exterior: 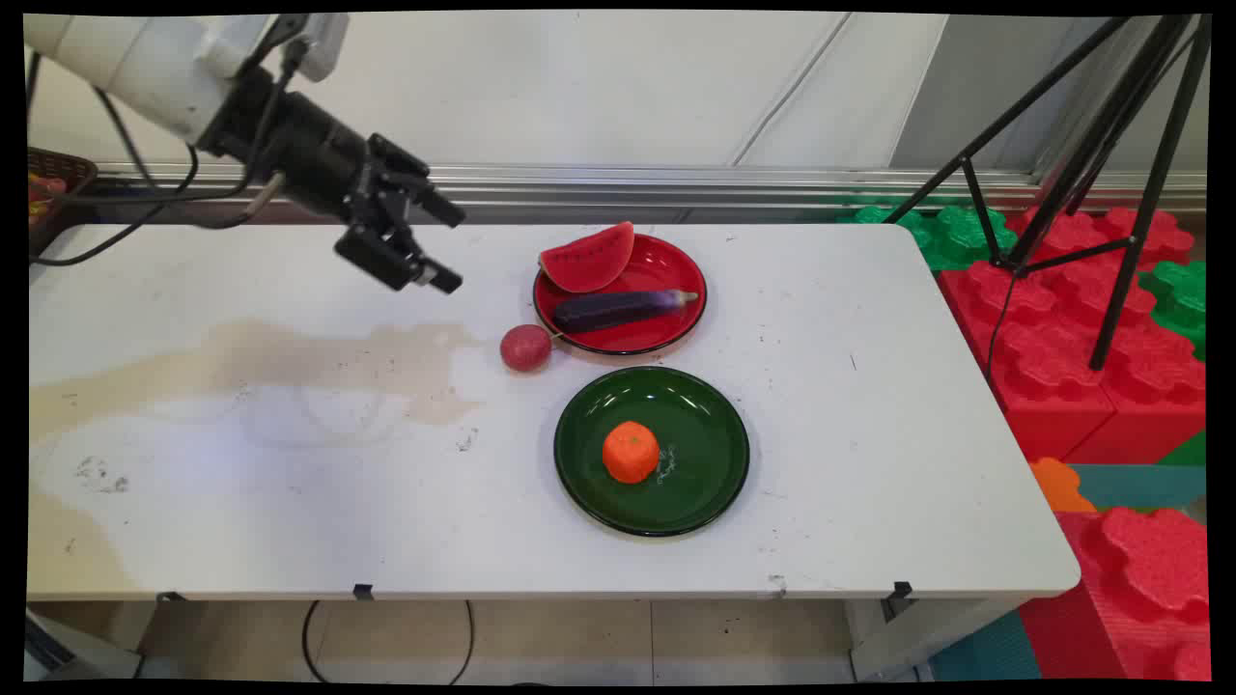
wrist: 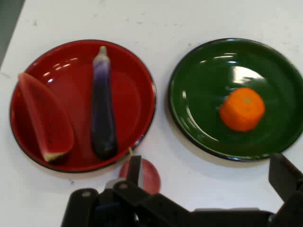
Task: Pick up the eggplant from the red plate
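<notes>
**Q:** What sits closest to you?

**A:** A small red apple point(exterior: 525, 347). It lies on the white table point(exterior: 290, 483), just beside the near-left rim of the red plate point(exterior: 666, 265); whether it touches the rim I cannot tell. My gripper point(exterior: 449, 249) hangs in the air above and to its left, tilted down towards it, with its fingers spread wide and nothing between them.

**Q:** And around the apple?

**A:** On the red plate lie a watermelon slice point(exterior: 587, 259) and a purple eggplant point(exterior: 623, 309), side by side. Nearer the table's front stands a green plate point(exterior: 705, 434) with an orange point(exterior: 631, 452) on it.

**Q:** Any room about the apple?

**A:** Bare table on its left and front; the plate crowds its right. In my hand view one finger point(wrist: 135, 170) covers part of it.
</notes>
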`<state>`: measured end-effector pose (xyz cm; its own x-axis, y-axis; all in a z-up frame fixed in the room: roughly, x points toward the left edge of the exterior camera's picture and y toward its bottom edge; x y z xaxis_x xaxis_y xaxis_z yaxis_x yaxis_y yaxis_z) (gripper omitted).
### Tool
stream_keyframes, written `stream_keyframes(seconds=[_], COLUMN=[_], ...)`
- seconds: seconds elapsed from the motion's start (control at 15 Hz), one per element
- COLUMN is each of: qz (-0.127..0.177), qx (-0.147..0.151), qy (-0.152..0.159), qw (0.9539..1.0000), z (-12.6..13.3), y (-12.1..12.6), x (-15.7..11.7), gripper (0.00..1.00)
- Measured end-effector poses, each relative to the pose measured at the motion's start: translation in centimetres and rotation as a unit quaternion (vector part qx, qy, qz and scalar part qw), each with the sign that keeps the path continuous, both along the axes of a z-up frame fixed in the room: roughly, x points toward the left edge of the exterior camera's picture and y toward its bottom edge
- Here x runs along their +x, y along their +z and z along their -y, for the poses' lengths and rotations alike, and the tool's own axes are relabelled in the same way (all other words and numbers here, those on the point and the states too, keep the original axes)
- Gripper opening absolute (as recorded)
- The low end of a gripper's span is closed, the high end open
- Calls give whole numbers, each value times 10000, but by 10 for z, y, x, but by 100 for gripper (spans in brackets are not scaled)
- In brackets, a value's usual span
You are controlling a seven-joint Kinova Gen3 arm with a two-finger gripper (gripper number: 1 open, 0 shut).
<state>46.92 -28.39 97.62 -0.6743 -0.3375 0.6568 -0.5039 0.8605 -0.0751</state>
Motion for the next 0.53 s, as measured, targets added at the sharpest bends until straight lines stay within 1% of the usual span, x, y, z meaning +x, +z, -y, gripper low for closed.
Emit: stream_keyframes(seconds=[0.27,0.33,0.53], qz=[37,65,164], qx=[-100,-137,-181], qy=[135,202,323], qw=[9999,9997,9992], z=[22,34,59], y=[-5,-9,-23], x=[-9,-13,-23], gripper=[100,100,100])
